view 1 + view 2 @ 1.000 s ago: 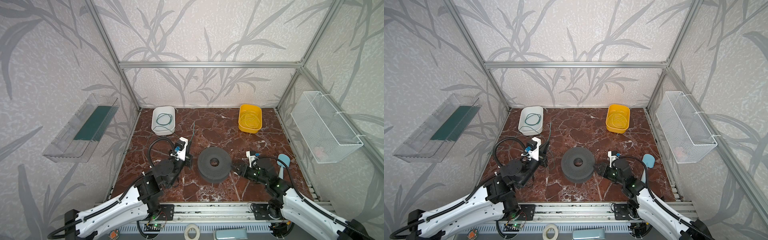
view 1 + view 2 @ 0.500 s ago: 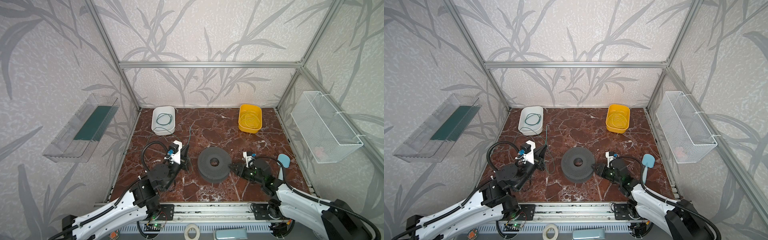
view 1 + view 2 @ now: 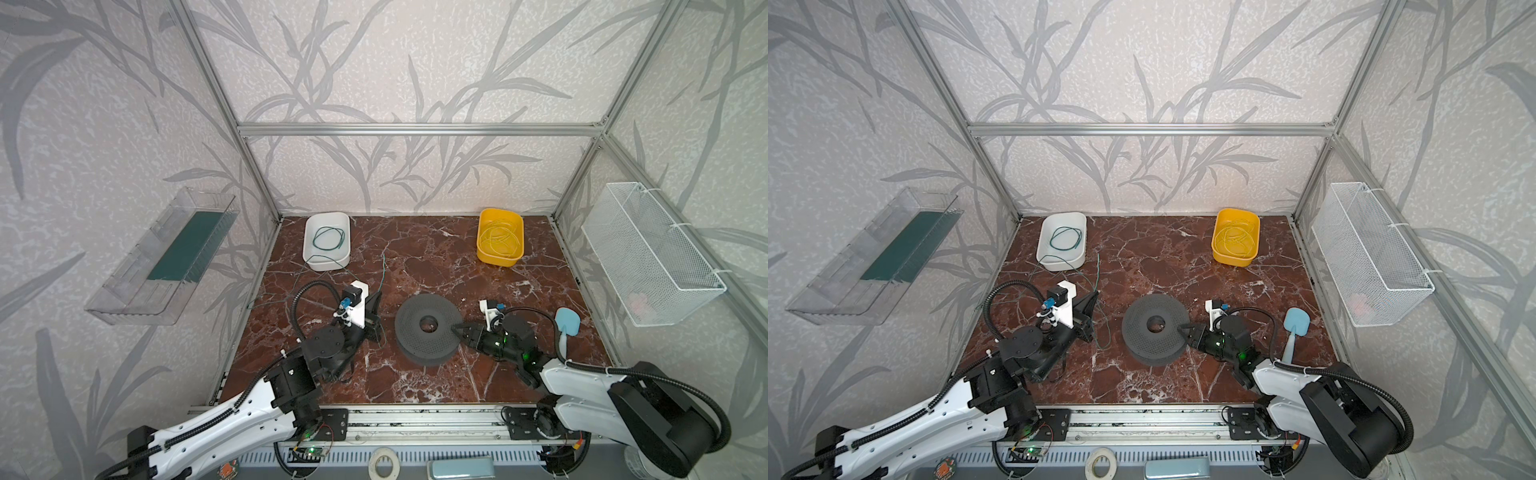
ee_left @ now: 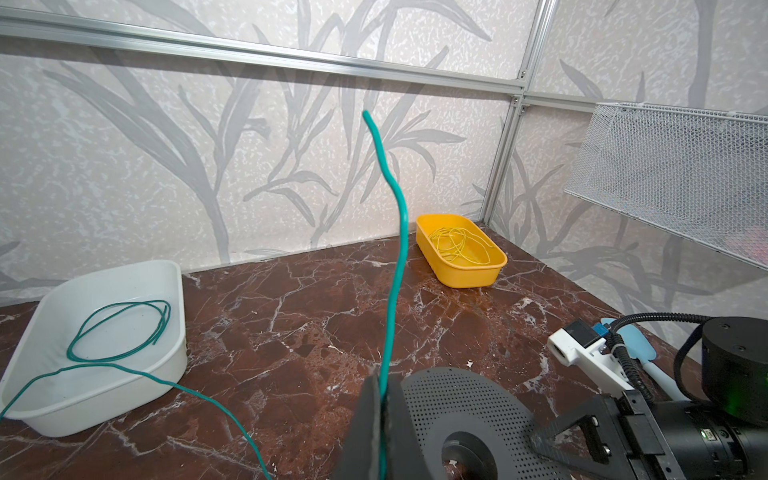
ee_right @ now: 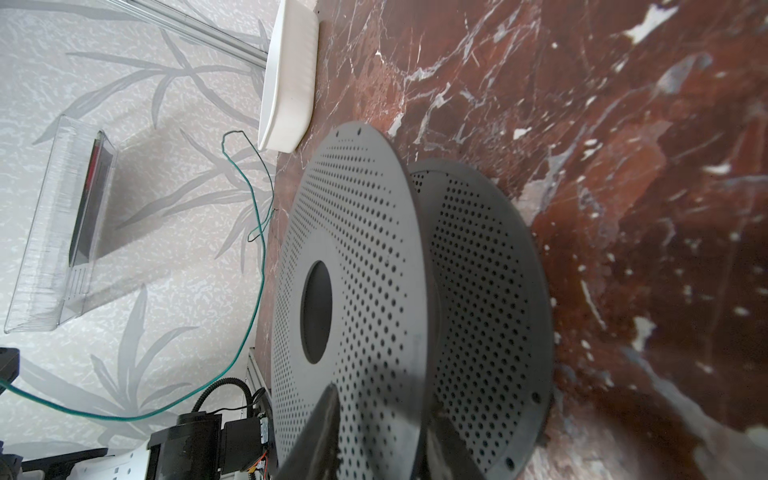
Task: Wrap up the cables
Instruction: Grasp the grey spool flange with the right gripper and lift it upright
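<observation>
A thin green cable (image 4: 395, 249) stands up out of my left gripper (image 4: 382, 374), which is shut on it. Its tail trails over the floor toward the left wall (image 5: 253, 291). In both top views this gripper (image 3: 377, 296) (image 3: 1095, 294) is just left of the black perforated spool (image 3: 411, 316) (image 3: 1142, 320). My right gripper (image 3: 455, 328) (image 3: 1181, 328) is at the spool's right edge. Its jaws (image 5: 382, 403) are open, one finger over the top flange (image 5: 365, 249) and one under it. Another green cable (image 3: 328, 239) lies coiled in the white tray (image 3: 326, 266).
A yellow tray (image 3: 498, 259) with thin yellow wires stands at the back right. A light blue spatula (image 3: 567, 322) lies by the right arm. A wire basket (image 3: 652, 257) hangs on the right wall and a clear shelf (image 3: 166, 257) on the left wall.
My right gripper has moved left onto the spool's rim and its jaws have narrowed. The left gripper has shifted slightly with the cable, whose free end now stands upright.
</observation>
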